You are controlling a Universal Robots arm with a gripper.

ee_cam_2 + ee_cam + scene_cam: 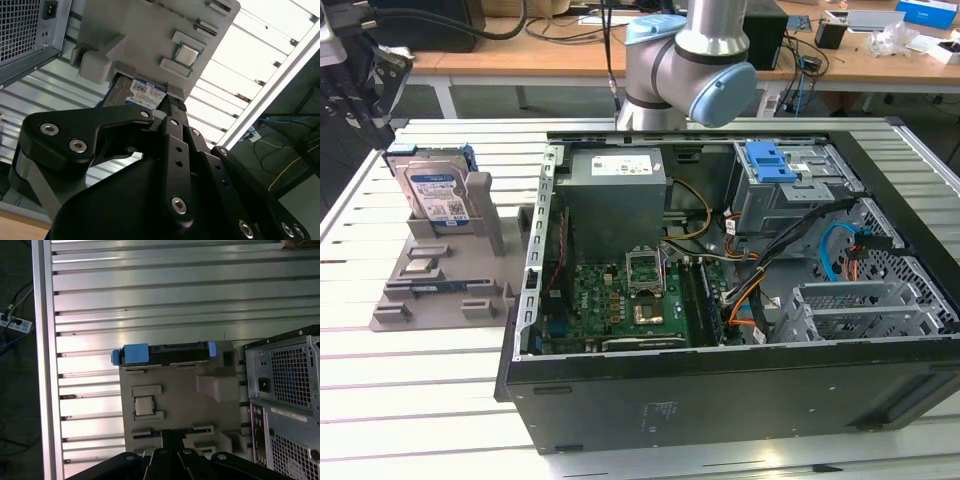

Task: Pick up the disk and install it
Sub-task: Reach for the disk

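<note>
The disk [433, 190] stands upright on its edge in a grey holder [430, 285] on the slatted table, at the exterior view's left of the open computer case. It is silver with a white-and-blue label and a blue carrier frame. In the first wrist view I look down on the disk's top edge [175, 351] and its blue frame tab [134, 354]. The second wrist view catches part of the disk's label [145, 92] behind the holder [150, 35]. My gripper [171, 435] [173, 102] hovers well above the holder, shut and holding nothing.
The black computer case [720, 385] lies open beside the holder, with a grey power-supply box [616, 172], a motherboard [620, 300] and a drive bay with a blue latch [770, 160]. A small processor chip [145, 406] rests on the holder. The arm's base [690, 60] rises behind the case.
</note>
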